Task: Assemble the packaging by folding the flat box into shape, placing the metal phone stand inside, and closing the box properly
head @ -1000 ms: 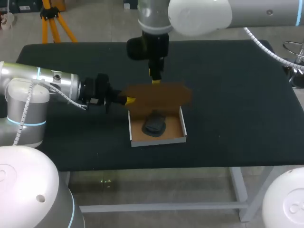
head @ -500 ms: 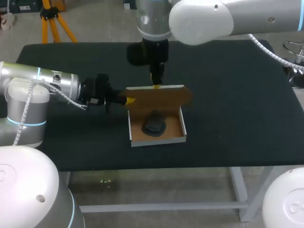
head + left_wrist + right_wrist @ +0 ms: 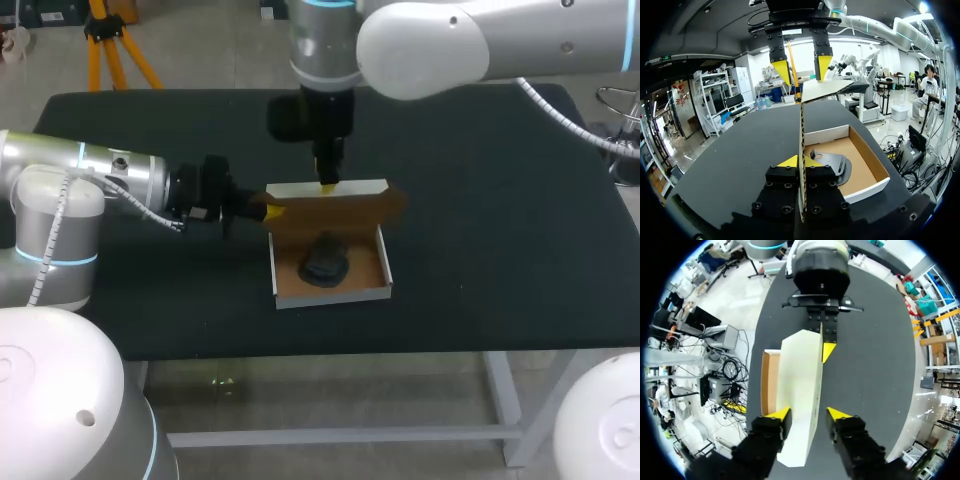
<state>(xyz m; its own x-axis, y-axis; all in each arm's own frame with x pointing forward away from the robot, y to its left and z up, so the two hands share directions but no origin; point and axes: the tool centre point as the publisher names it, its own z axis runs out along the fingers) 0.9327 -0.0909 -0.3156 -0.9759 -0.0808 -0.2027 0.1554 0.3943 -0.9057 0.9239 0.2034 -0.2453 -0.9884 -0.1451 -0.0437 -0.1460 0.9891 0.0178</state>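
The cardboard box tray (image 3: 330, 296) with white walls sits mid-table, and the dark metal phone stand (image 3: 325, 262) lies inside it. Its hinged lid (image 3: 335, 210) stands up from the back wall, with the flap along its top folded forward over the tray, white face showing. My left gripper (image 3: 268, 212) is shut on the lid's left side flap (image 3: 802, 130), which stands edge-on between its tips (image 3: 801, 161). My right gripper (image 3: 327, 183) hangs over the lid's top edge, open; in the right wrist view the lid (image 3: 800, 385) lies between its fingers (image 3: 807, 415), with a gap at one finger.
The black tabletop (image 3: 500, 200) stretches wide to the right of the box and in front of it. My right arm comes in over the table's back edge. My left arm lies low along the left side.
The flap along the lid's top has folded forward over the tray, so more of its white outer face shows. My right gripper has moved with the lid's top edge and widened slightly. The left gripper has kept still.
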